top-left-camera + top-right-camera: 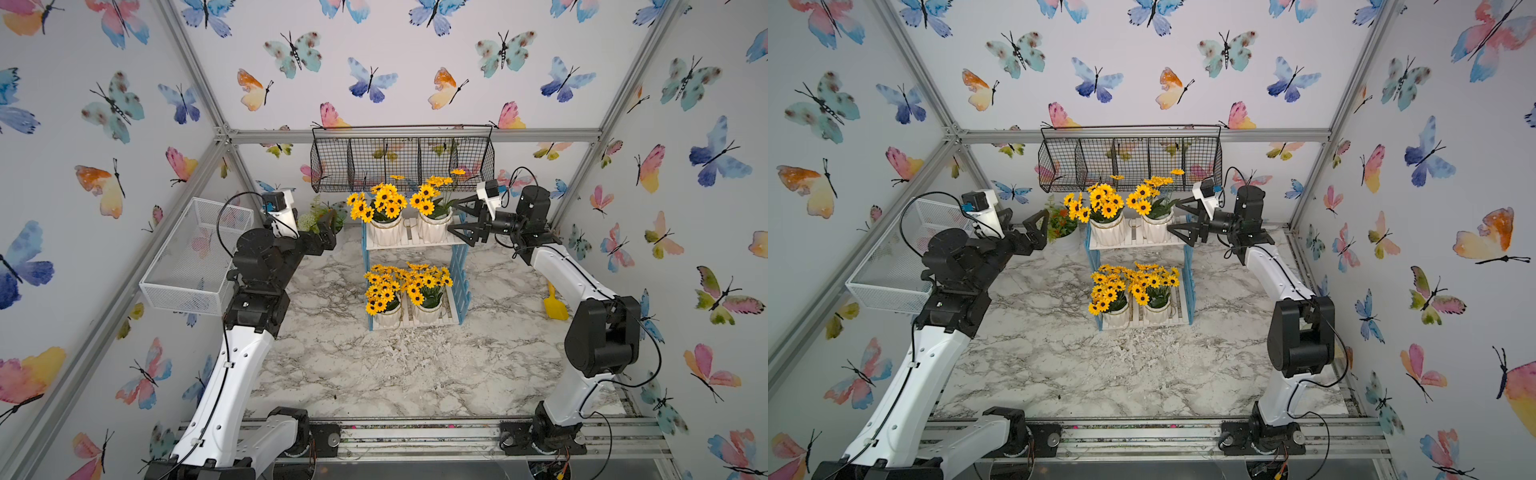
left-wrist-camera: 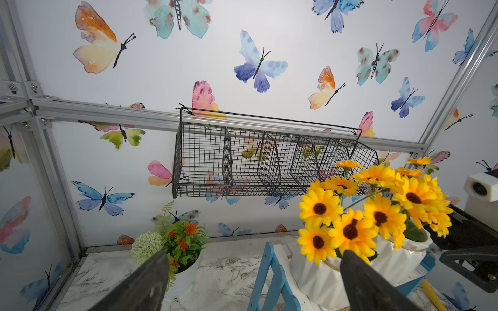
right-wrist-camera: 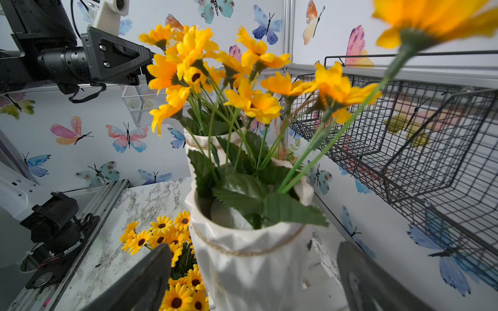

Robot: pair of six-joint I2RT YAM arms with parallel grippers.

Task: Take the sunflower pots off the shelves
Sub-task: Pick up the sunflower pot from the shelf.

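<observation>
The shelves [image 1: 460,270] stand mid-table with white boards and blue side frames. Two sunflower pots sit on the upper board, the left one [image 1: 385,230] and the right one [image 1: 434,227]. Two more sunflower pots [image 1: 388,316] [image 1: 427,312] sit on the lower board. My right gripper [image 1: 455,217] is open, its fingers either side of the upper right pot [image 3: 250,264] with gaps showing on both sides. My left gripper [image 1: 328,225] is open just left of the shelves, level with the upper tier. Between its fingers [image 2: 151,274] I see the blue frame [image 2: 272,272], marble and the white pot of mixed flowers, with the upper left pot [image 2: 320,277] beyond.
A white pot of mixed orange and green flowers [image 1: 320,214] stands by my left gripper at the back. A black wire basket [image 1: 401,160] hangs on the back wall above the shelves. A white mesh basket [image 1: 195,257] hangs on the left wall. A yellow scoop [image 1: 556,305] lies at the right.
</observation>
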